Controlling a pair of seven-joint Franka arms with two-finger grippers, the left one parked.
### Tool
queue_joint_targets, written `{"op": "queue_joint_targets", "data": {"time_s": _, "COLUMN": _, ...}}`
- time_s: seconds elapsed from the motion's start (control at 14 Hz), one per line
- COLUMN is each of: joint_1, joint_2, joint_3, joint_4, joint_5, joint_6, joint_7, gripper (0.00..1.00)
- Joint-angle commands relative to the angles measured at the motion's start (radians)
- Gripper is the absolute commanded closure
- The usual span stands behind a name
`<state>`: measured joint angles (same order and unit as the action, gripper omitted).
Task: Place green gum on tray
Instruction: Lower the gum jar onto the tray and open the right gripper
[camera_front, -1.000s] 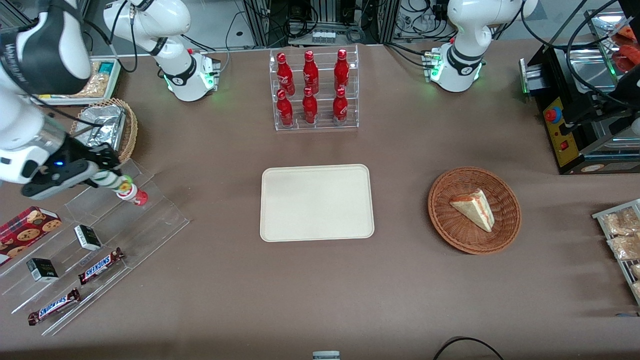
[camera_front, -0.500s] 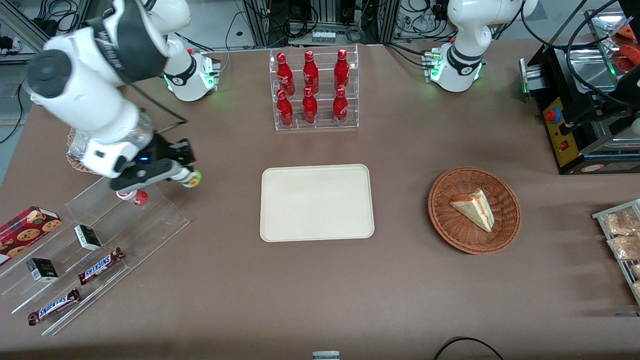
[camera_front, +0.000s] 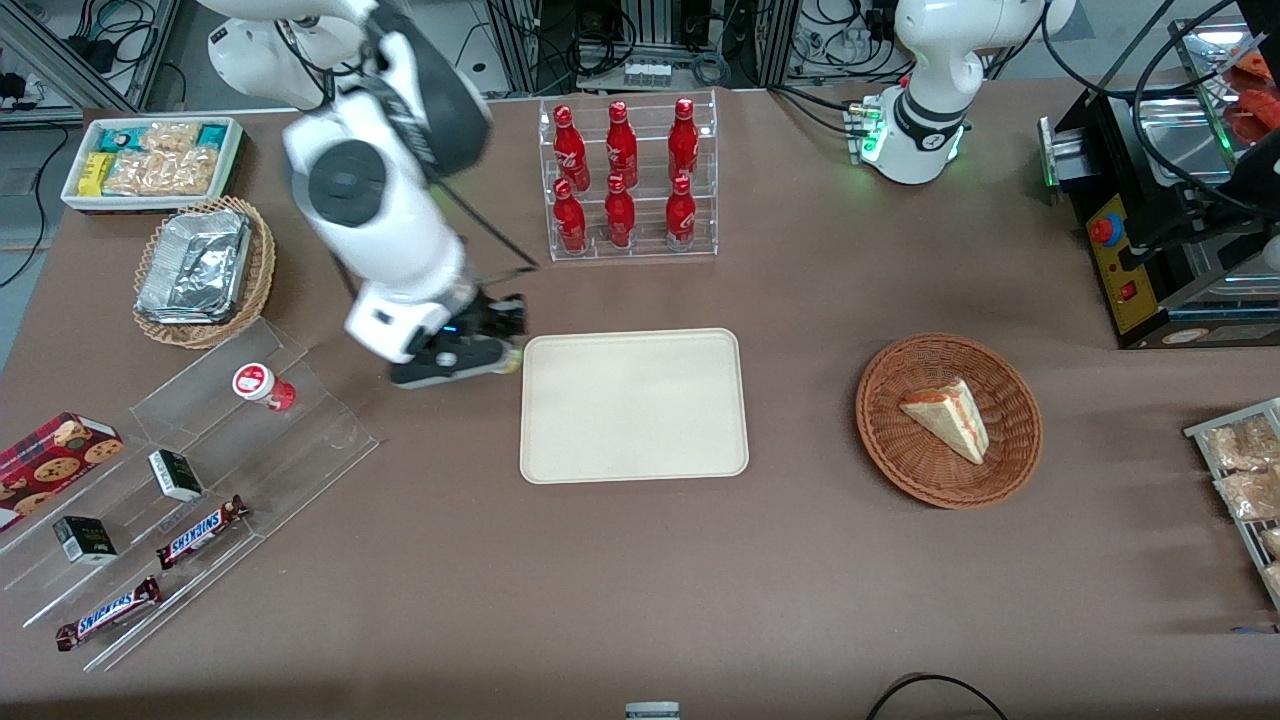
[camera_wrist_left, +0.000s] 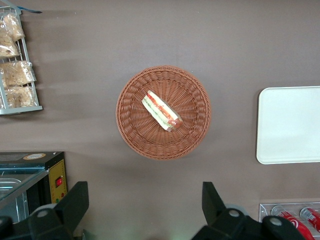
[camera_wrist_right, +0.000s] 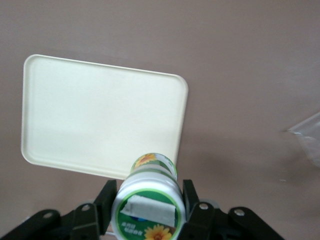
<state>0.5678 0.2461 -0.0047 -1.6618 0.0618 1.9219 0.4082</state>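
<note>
Gripper (camera_front: 497, 352) clamped on green gum (camera_wrist_right: 148, 200), fingers (camera_wrist_right: 106, 198) pressed against bottle sides; bottle held in air, clear of table. Front view: gripper hung just beside tray (camera_front: 633, 405) edge on working arm's side, gum only partly visible there (camera_front: 511, 358). Wrist view: tray (camera_wrist_right: 100, 117) lay bare below bottle. Red-lidded bottle (camera_front: 262, 385) stood on clear acrylic stand (camera_front: 250, 420), well apart from gripper, toward working arm's end.
</note>
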Motion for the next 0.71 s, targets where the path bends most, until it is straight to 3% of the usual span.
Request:
{"op": "queue_joint_targets", "data": {"time_s": 0.0, "joint_1": 0.07, "joint_2": 0.116, "joint_3": -0.014, "joint_4": 0.07, "joint_5": -0.005, "joint_6": 0.073, "joint_7": 0.113, "gripper": 1.0}}
{"op": "queue_joint_targets", "data": {"time_s": 0.36, "joint_1": 0.168, "joint_2": 0.266, "joint_3": -0.014, "joint_4": 0.08, "joint_5": -0.108, "joint_6": 0.241, "joint_7": 0.311, "gripper": 1.0}}
{"op": "queue_joint_targets", "data": {"time_s": 0.64, "joint_1": 0.204, "joint_2": 0.367, "joint_3": -0.014, "joint_4": 0.125, "joint_5": -0.112, "joint_6": 0.307, "joint_7": 0.405, "gripper": 1.0}}
